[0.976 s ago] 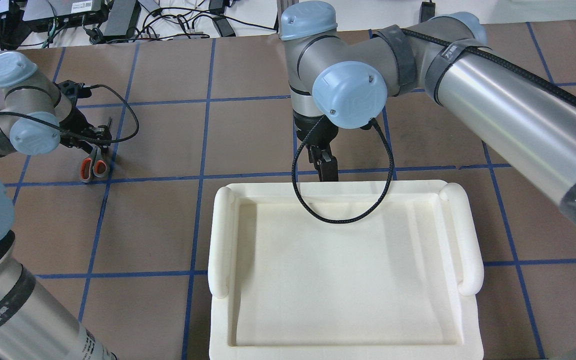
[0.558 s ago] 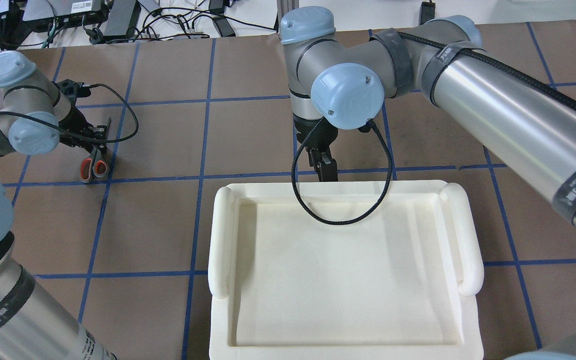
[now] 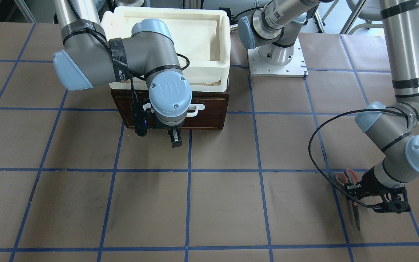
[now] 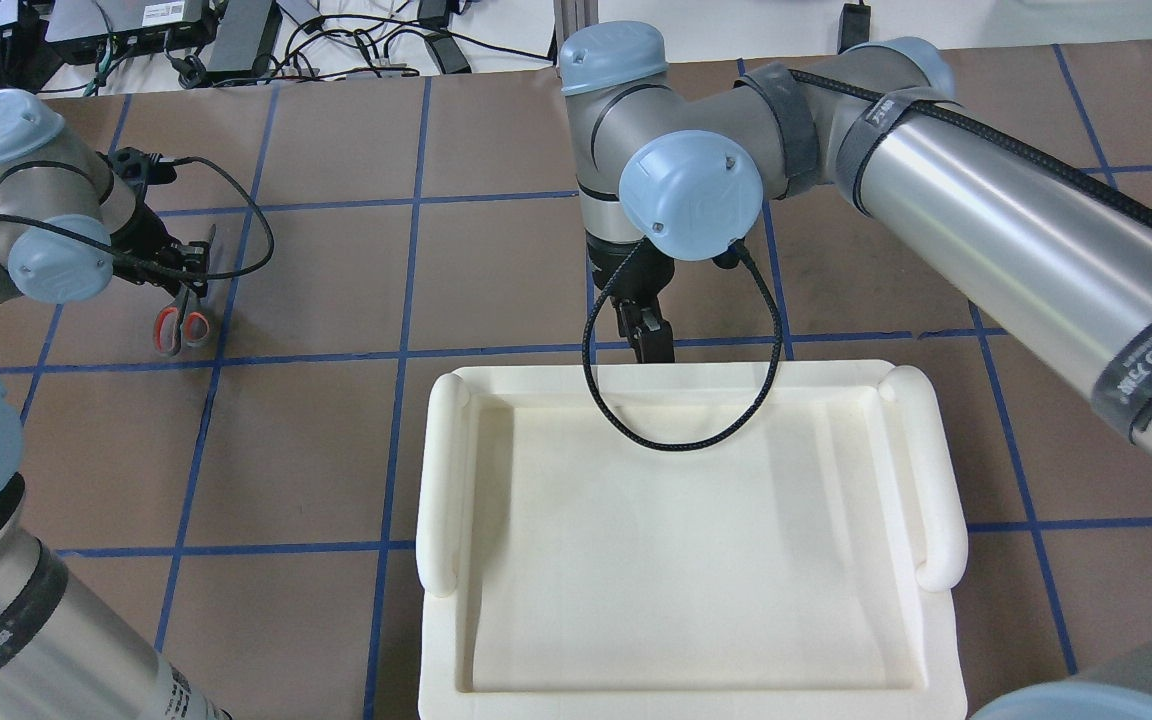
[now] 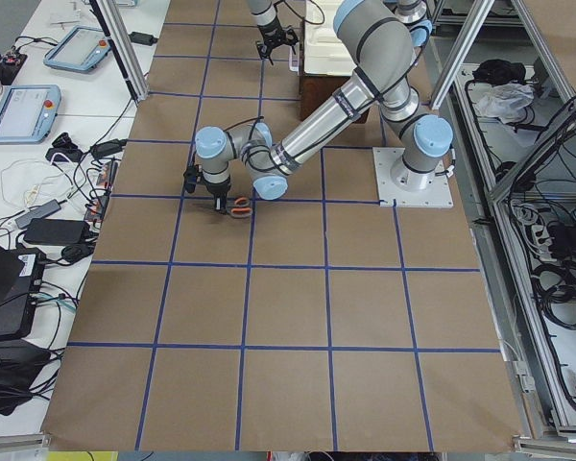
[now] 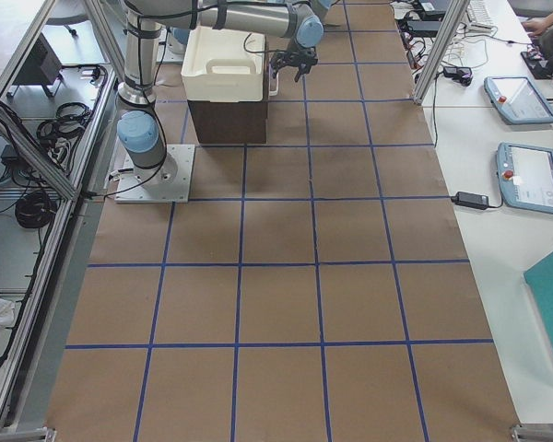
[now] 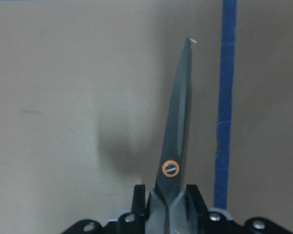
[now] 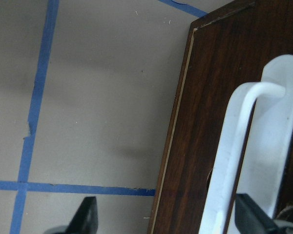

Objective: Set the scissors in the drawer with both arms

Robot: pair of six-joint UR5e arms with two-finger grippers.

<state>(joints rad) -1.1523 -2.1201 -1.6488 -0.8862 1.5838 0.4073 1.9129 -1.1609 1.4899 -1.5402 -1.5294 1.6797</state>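
The left hand (image 7: 167, 207) is clamped shut on the scissors (image 7: 178, 131), its two fingers pinching the shanks just behind the orange-ringed pivot screw. The wrist camera shows that grip. There the closed blades point straight ahead beside a blue tape line, with a soft shadow to one side, so the scissors seem slightly off the worktop (image 3: 224, 203), though I cannot be sure. The overhead view adds what the wrist camera misses: the orange-lined finger loops (image 4: 181, 325) sticking out behind the hand. The scissors are well apart from the drawer (image 3: 209, 116), off towards the robot's left.

The right hand (image 8: 168, 217) is wide open and holds nothing. In its wrist view one fingertip (image 8: 88, 217) hangs over bare worktop beyond the drawer front's bottom edge, and the other is beside the white bar handle (image 8: 234, 161). The front-facing view places this hand (image 3: 174, 138) just in front of the dark brown drawer front, under the handle. In that view the front looks flush beneath the white foam tray (image 3: 224, 36) stacked on top.
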